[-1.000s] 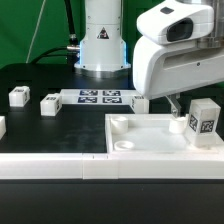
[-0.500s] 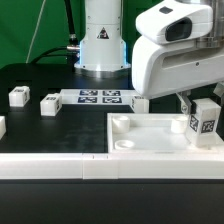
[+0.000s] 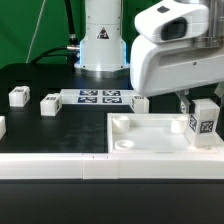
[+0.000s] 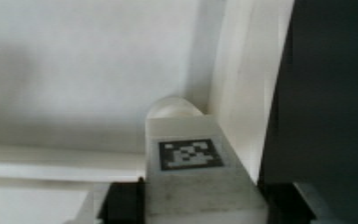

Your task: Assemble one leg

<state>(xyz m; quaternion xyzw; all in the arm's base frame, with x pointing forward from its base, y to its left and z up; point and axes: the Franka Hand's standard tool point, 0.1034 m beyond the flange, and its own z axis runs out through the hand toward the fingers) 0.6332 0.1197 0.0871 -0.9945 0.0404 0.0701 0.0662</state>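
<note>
The leg [image 3: 205, 121], a small white post w/ a b&w tag facing the exterior camera, stood upright over the white panel [image 3: 150, 140], at its end on the exterior view's right. It couldn't be told whether its base sat in a corner socket [image 3: 178, 125].

The tool [image 3: 201, 104] was closed narrow on the leg, gripping near its top. In the wrist view the leg [image 4: 190, 150] ran straight out from between the fingers [image 4: 126, 208].

The step looked like seating the leg in the panel. Doing it well prob. meant keeping the post vertical, centred on the hole, w/ gentle downward pressure and no slip.

Farther off, on the black desk [image 3: 40, 75], lay the marker board [image 3: 100, 97] and several loose white blocks [image 3: 18, 97].
</note>
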